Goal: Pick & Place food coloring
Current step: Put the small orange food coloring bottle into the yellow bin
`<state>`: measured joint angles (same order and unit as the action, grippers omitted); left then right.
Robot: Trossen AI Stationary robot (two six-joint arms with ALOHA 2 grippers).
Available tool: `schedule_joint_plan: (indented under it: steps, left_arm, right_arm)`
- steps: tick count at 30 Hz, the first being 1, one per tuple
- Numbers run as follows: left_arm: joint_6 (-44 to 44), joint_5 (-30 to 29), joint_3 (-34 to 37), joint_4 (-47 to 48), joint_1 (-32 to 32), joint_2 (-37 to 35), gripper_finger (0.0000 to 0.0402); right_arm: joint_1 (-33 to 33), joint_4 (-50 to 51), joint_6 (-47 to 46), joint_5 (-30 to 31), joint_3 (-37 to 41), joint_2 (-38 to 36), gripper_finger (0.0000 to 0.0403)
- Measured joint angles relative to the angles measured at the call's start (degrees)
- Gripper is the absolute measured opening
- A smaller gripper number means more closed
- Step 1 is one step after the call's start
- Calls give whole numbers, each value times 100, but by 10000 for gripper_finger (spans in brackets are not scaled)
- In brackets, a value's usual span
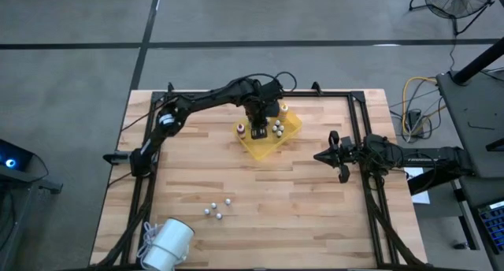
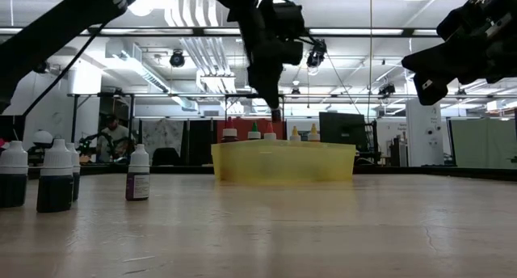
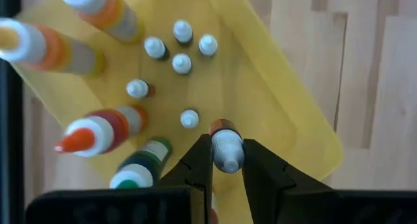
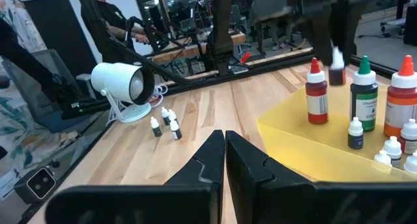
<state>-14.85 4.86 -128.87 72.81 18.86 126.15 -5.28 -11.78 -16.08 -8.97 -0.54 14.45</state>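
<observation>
A yellow tray [image 1: 293, 128] at the table's far middle holds tall dropper bottles with red [image 4: 316, 94], green [image 4: 363, 97] and orange [image 4: 402, 100] caps. Several tiny white-capped bottles [image 3: 182, 62] stand on its floor too. My left gripper [image 1: 258, 131] hangs over the tray, pointing steeply down, shut on one tiny white-capped food coloring bottle [image 3: 227, 151]. My right gripper [image 1: 319, 156] waits shut and level at the table's right side, holding nothing. My left gripper pinches the tiny bottle between its two fingers [image 3: 199, 162] at the white cap end [image 3: 227, 155], coming from above. The brown-labelled body [image 4: 337, 76] hangs upright below the fingertips, clear above the tray floor.
Several more tiny white-capped bottles [image 1: 216, 209] stand on the wood near the table's front left. A white lamp-like object [image 1: 167, 243] lies at the front left corner. A dark rail frame [image 1: 358, 121] runs along the table's edges. People show in the room behind.
</observation>
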Motion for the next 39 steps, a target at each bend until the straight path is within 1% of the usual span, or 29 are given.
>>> schedule_joint_plan:
  steps: [5,9,18,22,31,39]
  left_arm:
    - [0,2,391,-127,-16,4,39]
    - [-4,0,713,-447,-12,4,39]
    - [-7,-7,1246,-568,-14,4,39]
    - [-1,-191,1470,-678,-4,4,39]
    - [168,-246,1851,-1285,10,4,39]
    - [179,-409,1946,-1443,58,-5,39]
  right_arm:
    - [2,1,0,-2,0,-7,9]
    - [2,1,0,-2,0,-5,9]
    - [2,1,0,-2,0,-5,9]
    - [1,1,0,-2,0,-5,9]
    - [2,1,0,-2,0,-5,9]
    - [1,1,0,-1,0,-3,9]
